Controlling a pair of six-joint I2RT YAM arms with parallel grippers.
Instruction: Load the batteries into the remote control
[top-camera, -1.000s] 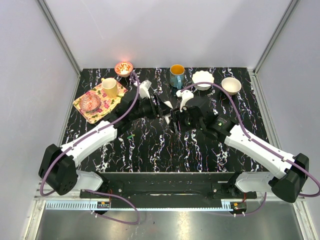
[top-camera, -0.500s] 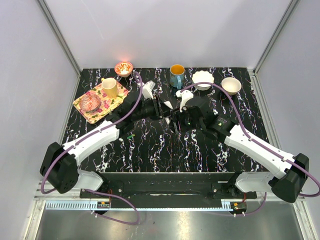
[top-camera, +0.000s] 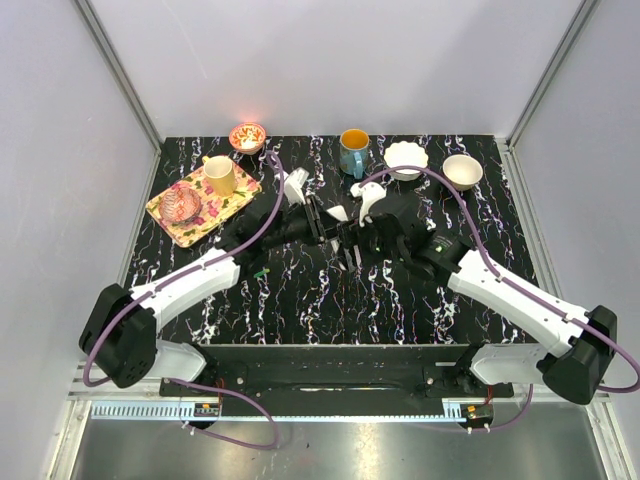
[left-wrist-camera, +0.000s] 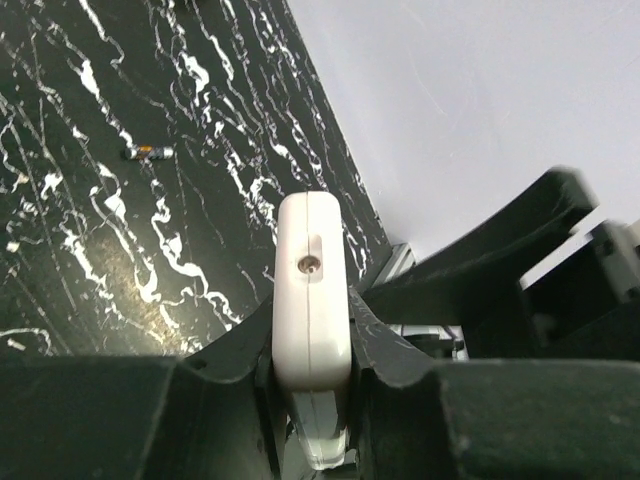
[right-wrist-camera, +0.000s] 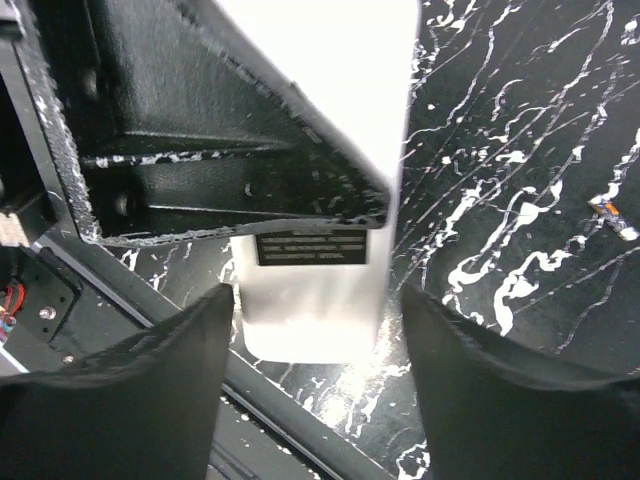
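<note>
The white remote control (left-wrist-camera: 312, 300) is clamped edge-on between the black fingers of my left gripper (left-wrist-camera: 312, 325), which is shut on it above the table. In the right wrist view its labelled back (right-wrist-camera: 315, 300) hangs between the spread fingers of my open right gripper (right-wrist-camera: 318, 300), which do not touch it. From the top view both grippers meet mid-table, left gripper (top-camera: 333, 226) and right gripper (top-camera: 352, 243). One small battery (left-wrist-camera: 148, 152) lies on the black marbled table beyond the remote. The same battery (right-wrist-camera: 612, 218) lies to the right in the right wrist view.
A patterned tray (top-camera: 175, 222) at the back left carries a yellow cup (top-camera: 220, 176) and a glass dish (top-camera: 183, 205). A small filled bowl (top-camera: 247, 135), a blue mug (top-camera: 353, 150) and two white bowls (top-camera: 405, 158) (top-camera: 462, 170) line the back edge.
My left gripper has shut on the remote and shifted slightly right. The right gripper's jaws have spread wider around the remote's end.
</note>
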